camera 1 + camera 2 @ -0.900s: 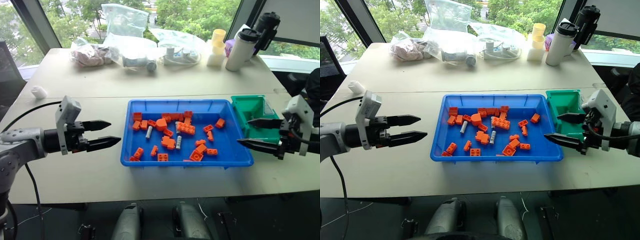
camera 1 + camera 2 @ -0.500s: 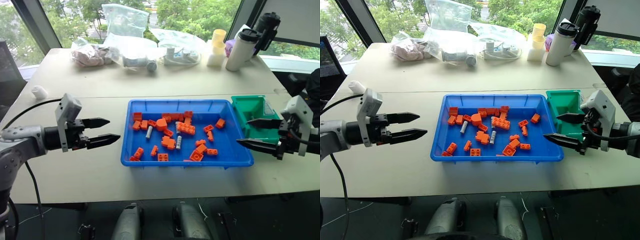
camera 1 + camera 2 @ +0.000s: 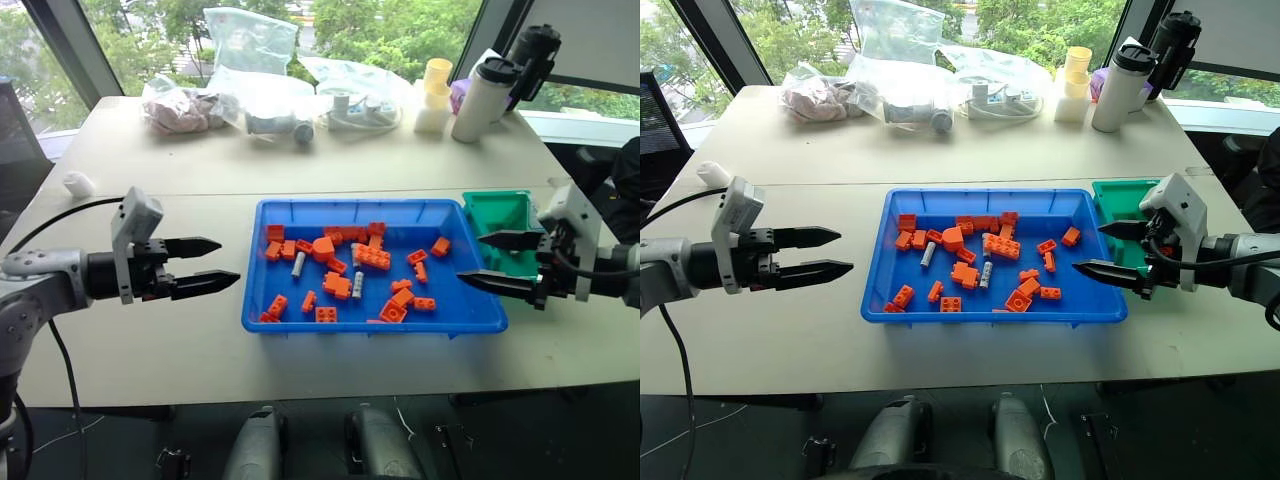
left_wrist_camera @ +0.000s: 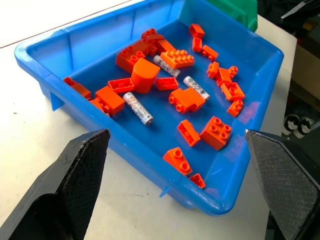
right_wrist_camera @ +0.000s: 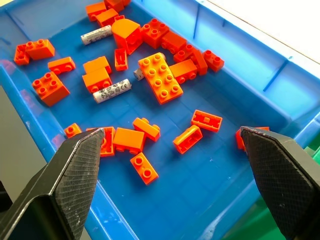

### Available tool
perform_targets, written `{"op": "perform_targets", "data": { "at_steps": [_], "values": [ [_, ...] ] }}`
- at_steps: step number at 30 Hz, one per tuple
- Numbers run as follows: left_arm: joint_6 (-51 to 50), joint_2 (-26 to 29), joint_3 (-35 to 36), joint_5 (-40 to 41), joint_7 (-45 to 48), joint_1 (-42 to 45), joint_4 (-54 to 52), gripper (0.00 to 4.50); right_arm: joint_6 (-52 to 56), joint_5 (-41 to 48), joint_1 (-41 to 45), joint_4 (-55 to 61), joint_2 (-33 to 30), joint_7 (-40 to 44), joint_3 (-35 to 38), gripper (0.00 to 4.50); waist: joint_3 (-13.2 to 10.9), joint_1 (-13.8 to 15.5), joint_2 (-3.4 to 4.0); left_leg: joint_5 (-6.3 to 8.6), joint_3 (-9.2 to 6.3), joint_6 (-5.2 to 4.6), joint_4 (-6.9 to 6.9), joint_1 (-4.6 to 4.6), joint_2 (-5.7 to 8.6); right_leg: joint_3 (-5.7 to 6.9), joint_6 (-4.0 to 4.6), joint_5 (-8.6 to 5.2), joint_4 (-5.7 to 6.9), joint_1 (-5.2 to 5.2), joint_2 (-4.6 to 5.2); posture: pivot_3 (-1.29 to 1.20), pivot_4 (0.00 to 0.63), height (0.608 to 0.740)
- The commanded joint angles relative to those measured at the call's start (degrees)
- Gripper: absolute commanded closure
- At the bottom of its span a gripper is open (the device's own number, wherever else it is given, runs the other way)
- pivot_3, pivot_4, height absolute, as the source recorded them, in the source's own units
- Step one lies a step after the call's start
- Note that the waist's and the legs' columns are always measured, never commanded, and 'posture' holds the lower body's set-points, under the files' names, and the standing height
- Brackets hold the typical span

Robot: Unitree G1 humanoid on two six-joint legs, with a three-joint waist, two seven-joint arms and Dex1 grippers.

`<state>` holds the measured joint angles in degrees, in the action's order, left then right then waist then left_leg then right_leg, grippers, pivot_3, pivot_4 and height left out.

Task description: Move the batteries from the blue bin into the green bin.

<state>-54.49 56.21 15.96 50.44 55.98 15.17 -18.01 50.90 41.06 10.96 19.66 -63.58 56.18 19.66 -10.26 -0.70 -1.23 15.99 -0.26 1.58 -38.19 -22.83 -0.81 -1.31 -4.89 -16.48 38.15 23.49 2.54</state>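
I see the blue bin (image 3: 260, 300), a wide shallow bright blue tray with a raised rim, flat on the bench at centre. Among the orange bricks (image 3: 372, 257) scattered over its floor lie the batteries (image 3: 298, 264), slim silver-grey cylinders, all on their sides. One lies toward nine o'clock of the bin's middle, pointing roughly twelve to six. A second (image 3: 357, 285) lies near the centre, just beside a brick. A third (image 5: 141, 73) is half hidden under the big studded brick. The green bin (image 3: 497, 216), smaller and deeper with sloped walls, stands upright against the blue bin's three o'clock end, toward its far corner.
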Motion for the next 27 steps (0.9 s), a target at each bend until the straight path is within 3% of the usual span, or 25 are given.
{"op": "perform_targets", "data": {
  "at_steps": [1, 6, 9, 11, 14, 17, 21, 27],
  "values": [
    [1.09, 0.88, -0.53, -0.52, 1.29, 1.76, 0.17, 0.01, 0.21, 0.88, 1.94, 0.15, 0.29, -0.49, 0.41, 0.01, 0.00, 0.01, 0.00, 0.00, 0.00, 0.00, 0.00, 0.00, 0.00, 0.00, 0.00, 0.00, 0.00, 0.00, 0.00, 0.00, 0.150, 0.740],
    [1.71, 1.21, -1.53, -1.85, 2.56, 2.57, 1.26, 0.01, -2.01, 0.20, 6.64, 0.55, 1.79, -1.66, -2.51, 0.01, 0.00, -0.10, 0.00, 0.00, 0.00, -0.01, 0.00, 0.00, 0.01, 0.00, 0.00, 0.00, -0.01, 0.00, 0.01, 0.00, 0.150, 0.740],
    [4.59, 4.47, -3.99, -6.10, 6.35, 2.81, 3.87, 0.01, -3.26, -0.33, 17.73, 1.67, 5.37, -1.67, -9.84, 0.01, -0.06, -0.81, 0.10, 0.00, 0.07, 0.00, 0.02, 0.10, -0.05, -0.02, 0.00, 0.00, 0.03, 0.00, -0.02, 0.00, 0.150, 0.740],
    [9.49, 8.39, -6.33, -10.59, 11.37, 2.77, 6.53, 0.01, -7.57, -6.21, 24.11, 0.91, 7.14, 0.95, -18.40, 0.01, -0.10, -1.04, 0.16, 0.00, 0.09, 0.00, 0.10, 0.18, -0.06, -0.03, 0.02, -0.01, 0.06, 0.02, -0.06, 0.00, 0.150, 0.740],
    [11.20, 11.63, -6.49, -11.57, 16.51, 6.54, 12.75, 0.01, -17.59, -17.88, 33.16, -5.82, 12.80, 6.37, -33.15, 0.01, -0.10, -1.21, 0.14, 0.00, 0.07, 0.00, 0.20, 0.18, -0.08, -0.01, 0.04, -0.02, 0.00, 0.02, -0.13, 0.00, 0.150, 0.740],
    [13.62, 13.41, -5.81, -13.57, 18.70, 7.00, 15.48, 0.01, -29.78, -28.35, 39.71, -16.30, 19.21, 10.12, -42.60, 0.01, -0.12, -1.54, 0.15, 0.00, 0.11, 0.00, 0.17, 0.16, -0.04, 0.00, 0.03, -0.02, -0.01, 0.03, -0.11, 0.00, 0.150, 0.740],
    [13.59, 13.09, -3.38, -13.39, 18.05, 6.18, 15.77, 0.01, -49.31, -41.42, 47.09, -31.61, 26.06, 12.47, -51.26, 0.01, -0.12, -1.49, 0.14, 0.00, 0.12, 0.00, 0.00, -0.39, 0.02, 0.02, -0.01, -0.01, 0.07, 0.50, -0.02, 0.00, 0.150, 0.740],
    [11.22, 9.72, 0.64, -10.90, 14.66, 0.94, 9.73, 0.01, -68.86, -49.93, 54.64, -47.85, 35.47, 15.28, -56.43, 0.01, -0.12, -1.86, 0.14, -0.02, 0.14, 0.04, -0.06, -0.73, 0.01, 0.02, -0.02, 0.00, 0.28, 0.98, 0.04, 0.00, 0.150, 0.740]
  ]
}}
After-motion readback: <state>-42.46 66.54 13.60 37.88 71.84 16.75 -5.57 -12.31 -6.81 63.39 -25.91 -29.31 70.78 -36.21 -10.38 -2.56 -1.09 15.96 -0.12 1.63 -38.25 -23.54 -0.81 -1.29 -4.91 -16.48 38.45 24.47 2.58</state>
